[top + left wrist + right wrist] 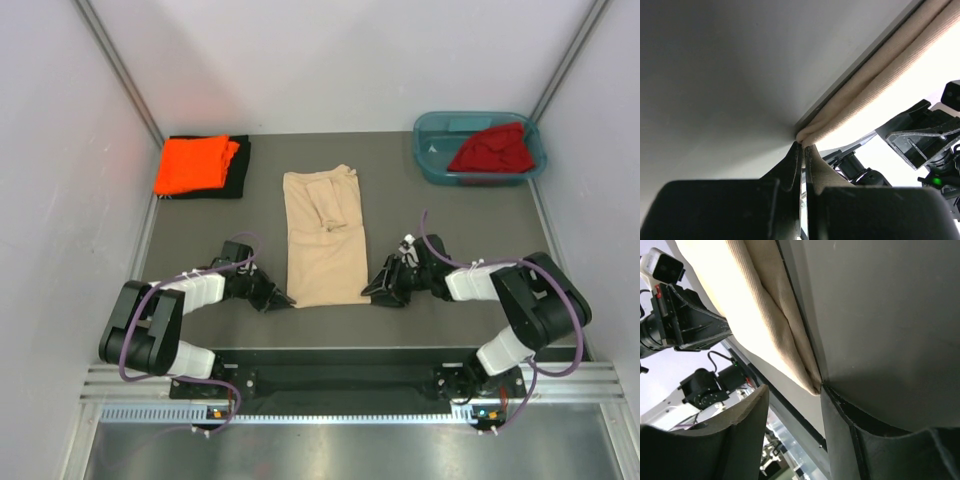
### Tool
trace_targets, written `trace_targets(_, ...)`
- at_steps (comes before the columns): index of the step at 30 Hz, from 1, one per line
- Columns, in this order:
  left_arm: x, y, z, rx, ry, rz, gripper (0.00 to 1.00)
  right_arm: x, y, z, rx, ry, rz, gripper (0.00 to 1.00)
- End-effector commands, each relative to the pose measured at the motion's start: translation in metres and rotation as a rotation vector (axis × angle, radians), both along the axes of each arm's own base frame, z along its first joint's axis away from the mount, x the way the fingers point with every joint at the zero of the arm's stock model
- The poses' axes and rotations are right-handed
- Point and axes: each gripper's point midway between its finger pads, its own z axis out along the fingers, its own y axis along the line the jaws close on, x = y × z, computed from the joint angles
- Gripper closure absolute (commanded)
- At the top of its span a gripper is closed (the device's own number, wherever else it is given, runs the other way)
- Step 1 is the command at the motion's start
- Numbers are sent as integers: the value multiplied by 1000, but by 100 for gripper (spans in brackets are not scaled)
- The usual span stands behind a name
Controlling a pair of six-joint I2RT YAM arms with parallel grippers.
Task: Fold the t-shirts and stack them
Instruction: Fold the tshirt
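Beige cotton-like knit: the beige t-shirt [322, 240] lies flat mid-counter as a long narrow strip, sides already turned in, its hem at the near edge and its collar end at the far edge.

Counter [450, 230]: dark grey and matte.

Left end effector [280, 298]: at the near-left corner of the strip, fingers pressed together on the doubled cloth edge, which the left wrist view shows pinched between the tips [802, 147].

Right end effector [375, 290]: at the near-right corner. Its fingers stand apart, and the right wrist view shows the folded corner lying just at the gap [794, 390], not yet pinched.

Orange t-shirt [195, 163]: folded, at the far left, lying on the black t-shirt [242, 170], also folded; together they make a stack.

Dark red t-shirt [492, 150]: bunched and unfolded, in the teal tub [428, 160] at the far right.

Step in hand, as judged: taking hold of both near corners for the crosswise fold of the beige strip. Two garments look done, one is in work and one waits.

Next move, as judged: the right fingers should close on all layers of their corner. Both arms should then lift evenly and carry the hem toward the far end, keeping the strip taut between them so the turned-in sides do not fall open.
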Motion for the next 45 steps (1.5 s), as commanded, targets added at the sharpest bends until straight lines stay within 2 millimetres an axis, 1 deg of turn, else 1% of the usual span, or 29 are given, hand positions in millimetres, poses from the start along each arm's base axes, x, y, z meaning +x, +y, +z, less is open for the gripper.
trace_targets(1,10,-6,11,-31,-56,-20,100,3,-10,-27,-92,21,-60,53)
trace_targets(5,10,-6,12,-30,-62,-25,100,2,-10,-35,-94,47,-62,54)
trace_targets(6,10,-6,12,-30,-59,-27,100,3,-10,-36,-94,50,-67,58)
trace_targets(8,9,-6,11,-28,-58,-30,100,2,-10,-37,-97,52,-69,61)
trace_targets(11,9,-5,10,-23,-60,-36,100,6,-10,-38,-97,38,-73,73)
trace_targets(12,9,-5,9,-23,-60,-39,100,7,-11,-38,-97,35,-74,82)
trace_targets(14,10,-5,10,-18,-68,-45,100,10,-10,-36,-95,16,-65,89)
trace_targets(15,10,-4,10,-13,-68,-49,100,12,-10,-36,-99,8,-63,96)
trace_targets(16,10,-4,10,-6,-69,-61,100,15,-9,-34,-98,-8,-51,99)
trace_targets(19,14,-2,15,20,-102,-83,100,16,-8,-26,-102,-41,-13,100)
trace_targets(22,11,3,22,50,-122,-105,100,11,-10,-17,-116,-60,24,100)
trace_targets(23,8,4,26,53,-128,-110,100,6,-12,-13,-119,-55,34,100)
trace_targets(25,4,6,29,61,-138,-120,100,0,-10,-8,-115,-62,61,100)
trace_targets(26,3,6,35,55,-158,-124,100,-2,-9,-3,-109,-72,68,100)
trace_targets(31,-15,10,47,59,-170,-134,100,-20,0,4,-113,-78,118,100)
trace_targets(32,-17,10,54,52,-197,-132,100,-19,3,12,-105,-101,116,100)
trace_targets(33,-21,10,56,47,-202,-134,100,-21,5,16,-98,-103,109,100)
trace_targets(34,-30,12,55,45,-186,-135,100,-28,6,17,-112,-92,117,100)
trace_targets(35,-33,11,63,31,-215,-138,100,-30,8,24,-105,-111,115,100)
trace_targets(37,-46,11,65,24,-203,-146,100,-40,13,29,-107,-101,112,100)
trace_targets(38,-50,11,70,18,-221,-151,100,-43,15,37,-95,-118,108,100)
trace_targets(40,-58,10,75,17,-233,-168,100,-52,19,42,-105,-116,104,100)
trace_targets(41,-63,12,80,17,-243,-172,100,-56,19,50,-99,-123,100,100)
trace_targets(43,-66,12,89,15,-270,-170,100,-62,21,58,-100,-125,87,100)
trace_targets(44,-69,14,94,16,-285,-167,100,-65,20,66,-88,-132,81,100)
trace_targets(45,-67,14,101,16,-309,-163,100,-64,21,72,-84,-136,66,100)
